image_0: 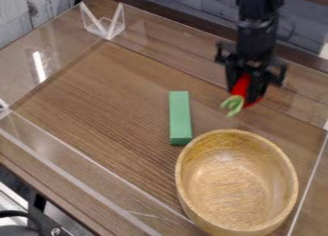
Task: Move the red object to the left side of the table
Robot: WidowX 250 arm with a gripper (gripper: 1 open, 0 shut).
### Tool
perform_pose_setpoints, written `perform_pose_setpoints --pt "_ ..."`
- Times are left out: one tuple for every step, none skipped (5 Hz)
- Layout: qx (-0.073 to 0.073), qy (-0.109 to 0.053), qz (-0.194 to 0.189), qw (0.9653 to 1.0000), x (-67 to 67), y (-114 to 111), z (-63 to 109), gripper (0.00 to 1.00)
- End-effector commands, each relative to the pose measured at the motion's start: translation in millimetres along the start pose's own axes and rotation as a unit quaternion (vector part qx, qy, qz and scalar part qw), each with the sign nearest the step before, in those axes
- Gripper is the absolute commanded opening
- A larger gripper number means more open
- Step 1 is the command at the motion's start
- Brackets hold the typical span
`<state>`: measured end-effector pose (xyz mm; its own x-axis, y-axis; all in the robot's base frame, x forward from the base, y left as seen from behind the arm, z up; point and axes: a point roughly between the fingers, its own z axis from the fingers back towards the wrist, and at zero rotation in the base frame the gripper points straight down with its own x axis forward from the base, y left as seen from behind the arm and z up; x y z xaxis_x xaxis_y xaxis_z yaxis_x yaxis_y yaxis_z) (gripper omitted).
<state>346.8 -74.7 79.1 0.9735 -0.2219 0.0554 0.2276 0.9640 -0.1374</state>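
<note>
The red object (241, 90), a small rounded red toy fruit with a green stem tip pointing down-left, hangs just above the table (103, 96) at the right. My gripper (247, 79) points straight down and is shut on it, its black fingers clamping the fruit's upper part. The fruit's top is hidden between the fingers.
A green rectangular block (179, 116) lies on the wood left of the fruit. A large wooden bowl (236, 182) stands at the front right. Low clear acrylic walls (38, 62) edge the tabletop, with a clear stand (103, 21) at the back left.
</note>
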Motion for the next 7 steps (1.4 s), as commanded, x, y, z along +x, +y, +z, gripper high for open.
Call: perform_pose_setpoints --pt "-0.006 -0.037 -0.039 0.9986 5.9 -2 23.3 1.0" --pt "-0.012 -0.024 -0.064 0.9976 -1.4 6 16.8 0.0" --pt "-0.015 -0.013 -0.077 0.9969 1.1 -9 10.3 1.0" --pt "-0.019 0.002 -0.113 0.9934 3.1 -15 1.6 1.0" --pt "-0.021 0.018 -0.15 0.9882 4.9 -23 -7.2 1.0" --pt "-0.021 0.028 -0.157 0.9869 8.6 -29 -19.9 1.0" --pt "-0.019 0.036 -0.148 0.9882 10.2 -31 -29.4 1.0"
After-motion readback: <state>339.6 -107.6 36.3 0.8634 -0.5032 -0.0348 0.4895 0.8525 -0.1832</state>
